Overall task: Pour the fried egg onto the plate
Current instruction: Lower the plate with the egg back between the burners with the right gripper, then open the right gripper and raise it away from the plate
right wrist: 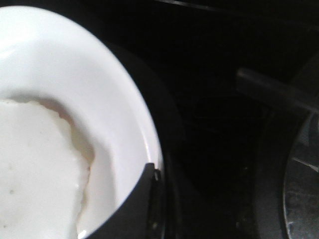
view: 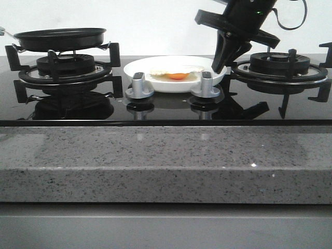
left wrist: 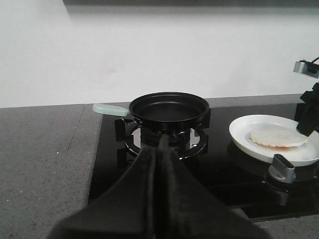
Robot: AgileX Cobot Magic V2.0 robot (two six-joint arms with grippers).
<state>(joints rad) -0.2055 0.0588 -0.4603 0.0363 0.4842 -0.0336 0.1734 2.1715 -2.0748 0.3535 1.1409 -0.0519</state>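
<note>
A glossy black glass hob [view: 166,111] (set in speckled grey stone counter [view: 155,161]) carries the white plate [view: 140,67] between its two burner grates.

- The right arm [view: 244,15] reaches down from the upper right of the front view, wrist tilted, fingers pointing down and to the left.
- The right gripper [view: 222,61] has its fingertips close together at the rim of the plate [view: 155,85].
- The left gripper [left wrist: 158,149] has its fingers pressed together, nothing between them.
</note>
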